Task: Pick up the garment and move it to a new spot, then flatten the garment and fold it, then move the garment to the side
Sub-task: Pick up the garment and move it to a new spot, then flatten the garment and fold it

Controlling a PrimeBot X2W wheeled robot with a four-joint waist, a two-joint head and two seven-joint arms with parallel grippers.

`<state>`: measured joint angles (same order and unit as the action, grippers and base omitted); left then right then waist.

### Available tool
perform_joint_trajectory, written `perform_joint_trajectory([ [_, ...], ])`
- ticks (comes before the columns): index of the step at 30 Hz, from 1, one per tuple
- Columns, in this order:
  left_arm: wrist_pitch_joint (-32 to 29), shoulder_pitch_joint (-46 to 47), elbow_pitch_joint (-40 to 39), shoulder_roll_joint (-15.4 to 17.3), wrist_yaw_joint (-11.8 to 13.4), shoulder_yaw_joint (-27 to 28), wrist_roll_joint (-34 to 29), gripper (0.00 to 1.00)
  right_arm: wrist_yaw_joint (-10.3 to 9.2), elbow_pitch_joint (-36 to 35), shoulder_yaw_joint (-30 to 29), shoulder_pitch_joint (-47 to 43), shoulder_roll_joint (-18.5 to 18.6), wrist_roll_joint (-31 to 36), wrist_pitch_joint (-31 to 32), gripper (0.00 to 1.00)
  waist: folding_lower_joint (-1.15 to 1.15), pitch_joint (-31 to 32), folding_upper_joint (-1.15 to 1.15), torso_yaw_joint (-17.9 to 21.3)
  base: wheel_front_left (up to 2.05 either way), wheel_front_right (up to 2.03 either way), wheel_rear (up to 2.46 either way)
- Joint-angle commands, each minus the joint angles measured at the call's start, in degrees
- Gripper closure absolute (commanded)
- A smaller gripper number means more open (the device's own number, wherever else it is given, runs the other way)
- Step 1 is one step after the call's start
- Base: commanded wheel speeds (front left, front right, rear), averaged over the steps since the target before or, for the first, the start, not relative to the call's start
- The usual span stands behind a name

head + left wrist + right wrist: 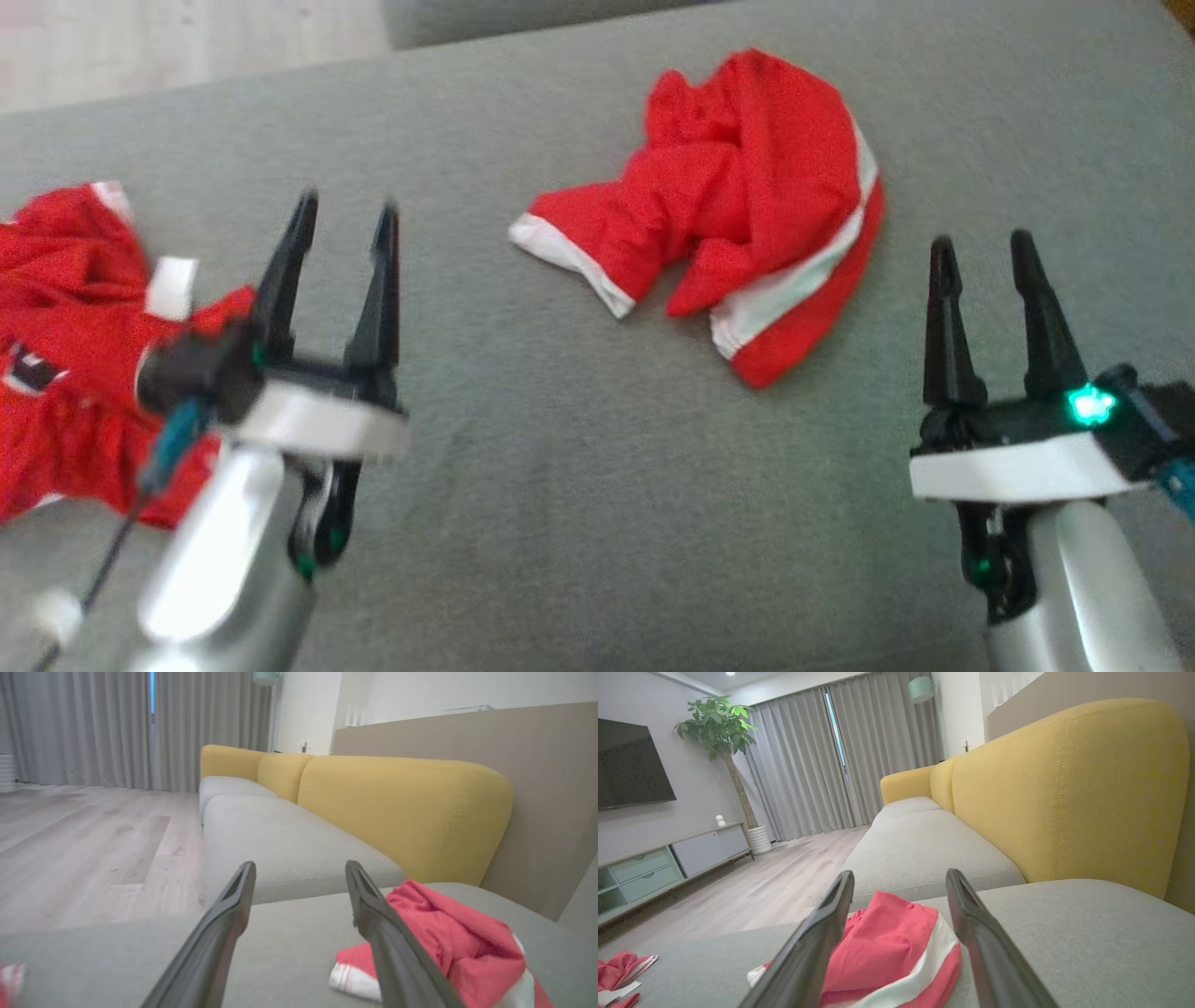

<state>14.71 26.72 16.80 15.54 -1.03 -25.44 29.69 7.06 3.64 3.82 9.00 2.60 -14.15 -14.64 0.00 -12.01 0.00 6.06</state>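
A red garment (738, 215) with white trim lies crumpled on the grey cushion (579, 485), past the middle and apart from both grippers. My right wrist view looks at this garment (892, 933) between the fingers of my open right gripper (900, 873). From the head, my right gripper (980, 241) hovers at the lower right, empty. My left gripper (346, 203) is open and empty at the lower left, beside a second rumpled red garment (65, 345) at the left edge. Through my left gripper (300, 865) the first garment (448, 938) lies to the right.
Yellow sofa backrests (1064, 793) rise along the cushion's right side in the wrist views. More grey seats (280, 835) continue ahead. Wooden floor (84, 849) drops off to the left, with a cabinet (654, 868), a plant (724, 732) and curtains (140, 728) beyond.
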Motion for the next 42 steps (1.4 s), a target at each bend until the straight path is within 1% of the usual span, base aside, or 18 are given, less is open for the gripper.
perform_joint_trajectory([
  [1,0.28,-2.46,-3.22,0.96,-0.19,3.78,-1.86,0.00,0.43,-1.09,0.78,-1.25,0.28,0.68,-0.36,0.00,0.00,2.66,0.00,-3.04,0.00,0.00,0.00],
  [2,0.28,-2.46,-3.22,0.96,-0.19,3.78,-1.86,0.00,0.43,-1.09,0.78,-1.25,0.28,0.68,-0.36,0.00,0.00,2.66,0.00,-3.04,0.00,0.00,0.00],
  [3,0.28,-4.67,-3.99,0.37,-0.29,4.59,-2.65,0.00,0.43,-0.87,0.58,-1.66,0.28,0.86,-0.36,0.00,0.00,3.07,0.00,-3.57,0.00,0.00,0.00],
  [7,0.28,-12.35,-6.40,-2.63,-0.74,8.30,-5.49,0.00,0.43,0.17,0.51,-3.17,0.28,1.14,-0.36,0.00,0.00,4.33,0.00,-4.57,0.00,0.00,0.00],
  [12,0.29,-18.20,-8.69,-7.60,-2.35,13.66,-7.67,0.00,0.43,0.79,1.07,-4.16,0.28,1.11,-0.36,0.00,0.00,5.07,0.00,-4.59,0.00,0.00,0.00],
  [15,0.29,-19.25,-9.32,-9.31,-3.51,15.98,-9.36,0.00,0.43,0.88,1.15,-4.23,0.28,1.08,-0.36,0.00,0.00,5.12,0.00,-4.65,0.00,0.00,0.00],
  [16,0.29,-19.24,-9.45,-10.01,-4.31,16.64,-10.50,0.00,0.43,0.92,1.25,-4.12,0.28,1.13,-0.36,0.00,0.00,5.05,0.00,-4.77,0.00,0.00,0.00],
  [18,0.29,-19.07,-9.24,-10.52,-4.97,16.92,-11.33,0.00,0.43,0.91,1.25,-3.80,0.28,1.31,-0.36,0.00,0.00,4.79,0.00,-5.01,0.00,0.00,0.00],
  [22,0.29,-18.06,-9.02,-11.35,-5.75,17.19,-12.29,0.00,0.43,1.60,0.71,-2.41,0.28,0.64,-0.36,0.00,0.00,3.81,0.00,-6.00,0.00,0.00,0.00],
  [25,0.29,-17.35,-8.91,-11.83,-6.07,16.95,-12.65,0.00,0.43,3.51,-0.17,-0.04,0.28,0.92,-0.36,0.00,0.00,2.46,0.00,-7.10,0.00,0.00,0.00],
  [27,0.29,-16.89,-8.75,-12.06,-6.20,16.70,-12.77,0.00,0.43,6.62,-1.75,2.14,0.28,1.27,-0.36,0.00,0.00,1.60,0.00,-7.86,0.00,0.00,0.00],
  [30,0.29,-16.16,-8.25,-12.29,-6.32,16.18,-12.81,0.00,0.43,13.96,-5.53,6.44,0.28,1.34,0.19,0.00,0.00,0.49,0.00,-9.11,0.00,0.00,0.00],
  [35,0.29,-14.82,-7.61,-12.51,-6.42,15.23,-12.52,0.00,0.43,26.83,-11.57,15.23,0.28,0.19,3.88,0.00,0.00,-1.07,0.00,-11.07,0.00,0.00,0.00],
  [39,0.29,-13.90,-7.28,-12.60,-6.44,14.01,-12.03,0.00,0.43,36.92,-14.67,21.46,0.28,-0.85,6.74,0.00,0.00,-2.07,0.00,-12.56,0.00,0.00,0.00],
  [42,0.29,-13.39,-7.10,-12.63,-6.45,13.51,-11.72,0.00,0.43,43.58,-15.84,25.11,0.28,-1.62,7.80,0.00,0.00,-2.58,0.00,-13.38,0.00,0.00,0.00],
])
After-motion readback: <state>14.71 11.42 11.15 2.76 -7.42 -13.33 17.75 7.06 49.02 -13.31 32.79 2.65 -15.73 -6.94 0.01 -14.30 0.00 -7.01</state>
